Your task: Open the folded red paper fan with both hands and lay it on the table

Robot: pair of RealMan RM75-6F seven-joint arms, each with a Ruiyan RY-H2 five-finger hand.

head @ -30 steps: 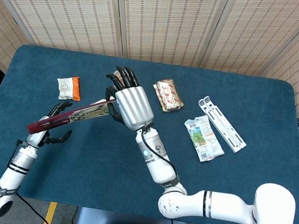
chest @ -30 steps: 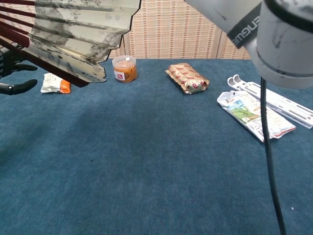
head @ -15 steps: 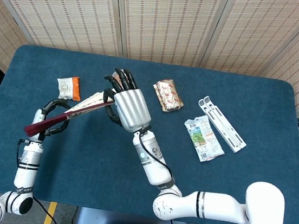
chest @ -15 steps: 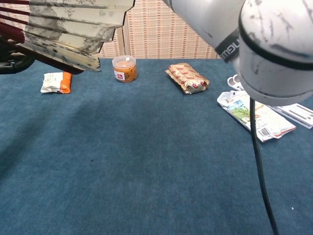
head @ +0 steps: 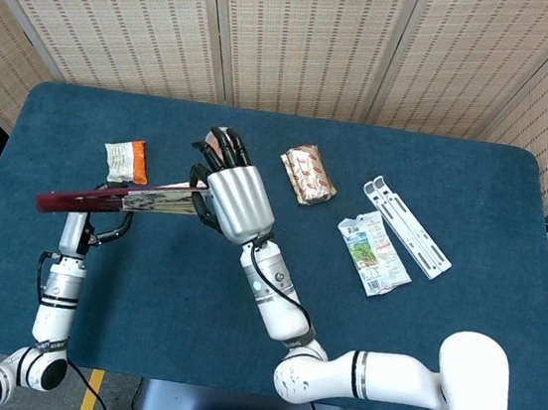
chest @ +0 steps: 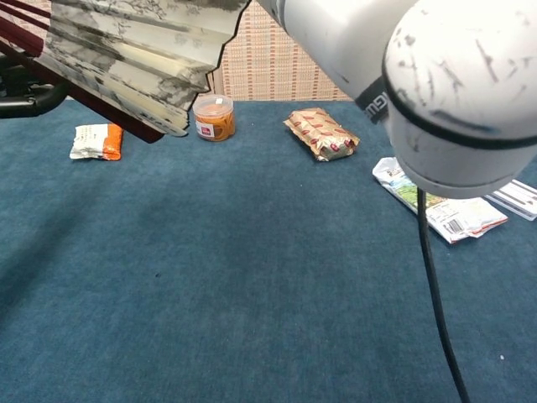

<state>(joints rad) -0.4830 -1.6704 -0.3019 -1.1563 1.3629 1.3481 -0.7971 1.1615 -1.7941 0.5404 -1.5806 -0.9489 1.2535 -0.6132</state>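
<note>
Fan held above the worktop by both hands, part spread

Fan (head: 120, 200) hangs in the air over the left side of the blue worktop (head: 192, 305), not touching the cloth. From the head view it appears edge-on, a long thin strip running nearly level, dark red at its left end and pale with grey marks towards the right. From the chest view its pleats are fanned out part way, pale paper with ink-like marks and dark red ribs along the lower edge.

Left hand (head: 91, 225) sits under the red end with dark fingers curled about the sticks, gripping them. Right hand (head: 235, 198) has its silver back to the head camera and its dark fingers closed over the pale end of the fan, holding it.

On the worktop behind the fan lie an orange and white packet (head: 125, 160) and a small clear tub (chest: 213, 117) with an orange filling. A red and brown wrapped snack (head: 308, 174) lies further right, then a green and white pouch (head: 374, 255) and a white plastic strip (head: 407, 226), well apart from the hands.
</note>
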